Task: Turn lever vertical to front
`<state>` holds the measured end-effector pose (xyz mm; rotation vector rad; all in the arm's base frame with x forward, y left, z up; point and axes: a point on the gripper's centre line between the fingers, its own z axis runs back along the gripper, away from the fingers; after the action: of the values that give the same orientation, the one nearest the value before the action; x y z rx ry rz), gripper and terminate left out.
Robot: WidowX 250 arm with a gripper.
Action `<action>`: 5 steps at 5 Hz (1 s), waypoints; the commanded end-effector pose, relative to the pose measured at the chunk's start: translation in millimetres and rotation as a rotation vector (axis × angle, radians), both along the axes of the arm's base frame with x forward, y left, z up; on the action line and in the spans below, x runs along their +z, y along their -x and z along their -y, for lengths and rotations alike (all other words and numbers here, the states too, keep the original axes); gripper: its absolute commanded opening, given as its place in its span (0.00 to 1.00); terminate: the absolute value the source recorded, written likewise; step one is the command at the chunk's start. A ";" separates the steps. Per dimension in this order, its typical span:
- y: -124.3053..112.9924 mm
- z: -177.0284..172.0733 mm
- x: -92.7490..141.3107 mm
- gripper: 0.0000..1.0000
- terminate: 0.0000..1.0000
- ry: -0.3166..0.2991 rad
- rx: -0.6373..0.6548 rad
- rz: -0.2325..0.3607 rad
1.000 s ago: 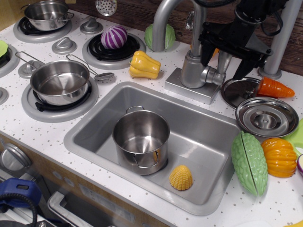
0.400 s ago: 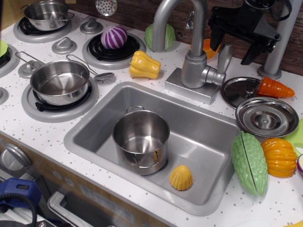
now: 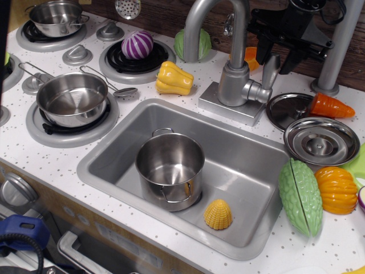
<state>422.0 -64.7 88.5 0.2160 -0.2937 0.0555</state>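
The lever (image 3: pixel 270 69) is a flat silver-grey paddle standing about upright, joined to a short stub (image 3: pixel 258 91) on the right side of the faucet body (image 3: pixel 232 80). The curved faucet spout (image 3: pixel 197 20) rises behind the sink. My black gripper (image 3: pixel 279 59) is open and empty. It hangs at the top right, just above and behind the lever's top. One fingertip (image 3: pixel 263 55) is to the left of the paddle's top and the other (image 3: pixel 295 63) to its right. Neither touches it.
The grey sink (image 3: pixel 94 165) holds a steel pot (image 3: pixel 170 168) and a yellow toy (image 3: pixel 218 214). A grey pole (image 3: pixel 337 48) stands right of the gripper. A steel lid (image 3: pixel 321 141), an orange carrot (image 3: pixel 331 105), a green gourd (image 3: pixel 300 197) and a yellow pepper (image 3: pixel 174 78) lie around.
One second ago the gripper was low, straddling the lever. It has since risen clear of it, then shifted slightly left. The lever stands upright as it did 0.4 s ago.
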 end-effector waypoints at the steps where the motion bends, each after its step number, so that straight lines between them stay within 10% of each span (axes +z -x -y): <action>1: 12.4 11.5 24.7 0.00 0.00 0.045 0.042 0.013; 5: 35.7 11.6 -21.3 0.00 0.00 0.196 0.090 -0.115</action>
<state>385.6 -70.1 69.6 0.0471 -0.1521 0.1753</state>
